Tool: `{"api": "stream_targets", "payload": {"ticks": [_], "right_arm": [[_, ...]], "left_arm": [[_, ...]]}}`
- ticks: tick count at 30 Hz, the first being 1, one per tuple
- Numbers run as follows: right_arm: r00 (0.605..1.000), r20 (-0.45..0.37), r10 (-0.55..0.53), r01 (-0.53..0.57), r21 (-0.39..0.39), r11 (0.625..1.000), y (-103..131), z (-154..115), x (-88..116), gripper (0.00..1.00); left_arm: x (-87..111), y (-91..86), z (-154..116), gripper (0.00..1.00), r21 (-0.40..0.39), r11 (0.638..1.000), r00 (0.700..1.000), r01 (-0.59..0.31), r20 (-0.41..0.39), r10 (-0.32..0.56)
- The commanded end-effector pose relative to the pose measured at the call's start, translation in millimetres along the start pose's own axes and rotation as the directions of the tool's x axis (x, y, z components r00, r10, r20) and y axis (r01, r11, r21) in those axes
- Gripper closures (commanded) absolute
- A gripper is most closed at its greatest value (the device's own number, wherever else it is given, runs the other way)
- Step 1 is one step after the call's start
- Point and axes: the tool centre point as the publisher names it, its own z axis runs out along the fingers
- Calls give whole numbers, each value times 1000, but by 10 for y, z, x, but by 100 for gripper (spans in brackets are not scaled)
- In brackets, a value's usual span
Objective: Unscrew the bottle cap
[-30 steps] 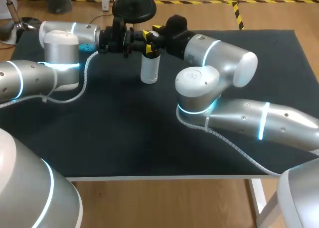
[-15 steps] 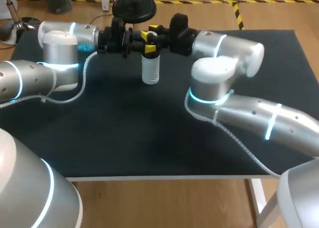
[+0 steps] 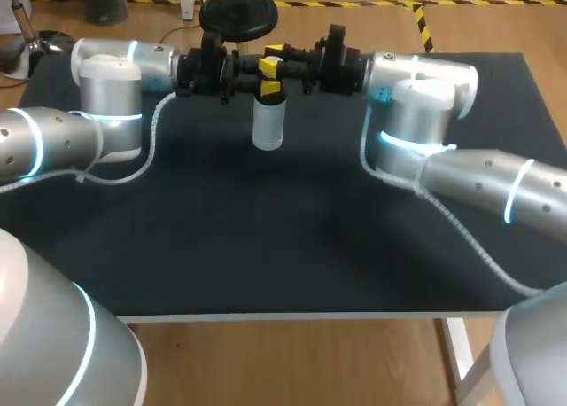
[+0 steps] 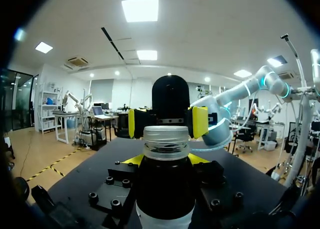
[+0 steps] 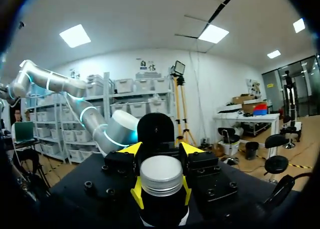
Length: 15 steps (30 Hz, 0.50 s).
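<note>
Left wrist: bottle (image 4: 165,189) filled the foreground, with its base cut off by the black rim. The right gripper was partly hidden behind it, its yellow fingertips (image 4: 131,160) showing either side. Right wrist: cap (image 5: 161,175) blocked the bottle's neck, but part of the body showed below it. The right gripper (image 5: 160,190) showed plainly nearest the camera, and the cap covered the middle of the left gripper beyond. Head: cap was lost among the yellow fingertips, too small to pick out. Couldn't tell if the bottle's base touched the table (image 3: 266,229). Left arm (image 3: 62,144) and right arm (image 3: 478,180) ran off the picture's edges.
</note>
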Motion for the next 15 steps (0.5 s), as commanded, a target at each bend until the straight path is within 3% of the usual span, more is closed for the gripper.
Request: {"api": "stream_targets", "payload": {"ticks": [1,8,12,15], "right_arm": [[860,-508,45,-35,31,999,-103,12,-42,100],[703,-708,61,-21,65,998,-104,70,82,100],[576,-815,57,2,71,998,-78,82,140,100],[517,-855,44,22,65,998,-48,70,170,100]], "left_arm": [[3,-22,-34,100,3,1000,1000,-4,1,4],[3,-22,-34,100,3,1000,1000,-4,1,4],[3,-22,-34,100,3,1000,1000,-4,1,4],[3,-22,-34,100,3,1000,1000,-4,1,4]]}}
